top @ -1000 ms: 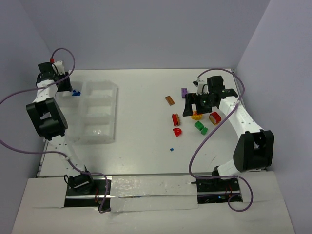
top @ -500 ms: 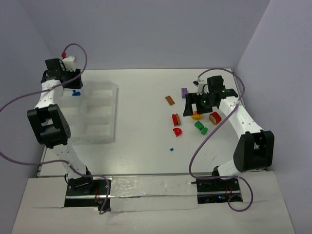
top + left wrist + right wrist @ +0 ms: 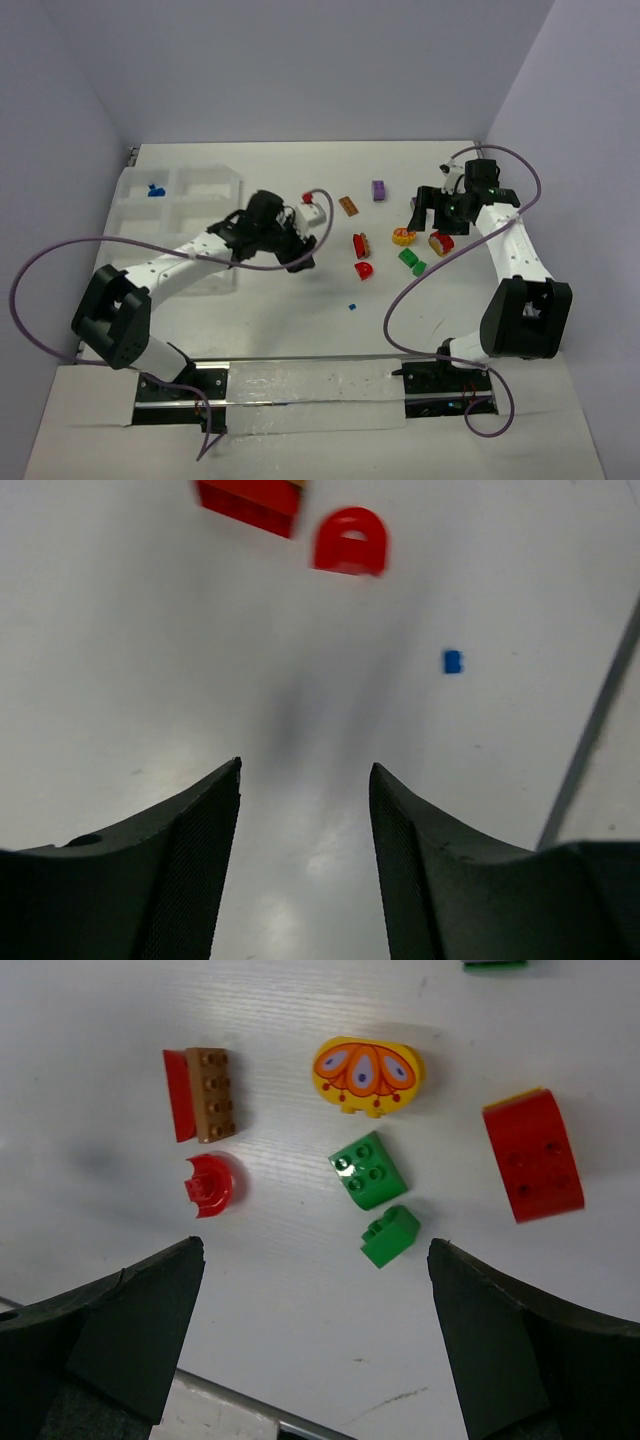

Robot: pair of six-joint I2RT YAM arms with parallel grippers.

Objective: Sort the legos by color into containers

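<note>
The clear divided tray (image 3: pixel 203 176) sits by the desk's (image 3: pixel 300 335) left edge, toward the far-left corner. 1 blue piece (image 3: pixel 155 189) lies in its far-left corner compartment.

The other legos lie loose on the right half of the desk. A purple brick (image 3: pixel 379 189) and a flat orange-brown piece (image 3: pixel 348 205) are nearest the far edge. Closer in lie a red brick with a brown top (image 3: pixel 200 1095) and a red arch (image 3: pixel 210 1184) just beside it. Toward the right edge are a yellow rounded piece with an orange pattern (image 3: pixel 367 1073), a green brick (image 3: pixel 368 1170), a smaller green piece (image 3: pixel 390 1235) and a red curved piece (image 3: pixel 533 1155). A tiny blue piece (image 3: pixel 352 306) lies apart from them, toward the near edge.

The left end effector (image 3: pixel 305 768) is over the middle of the desk, jaws spread with only bare desk between them. The red brick and arch are just ahead of it. The right end effector (image 3: pixel 315 1260) hangs above the right-hand cluster, jaws spread as wide as they go and holding nothing.
</note>
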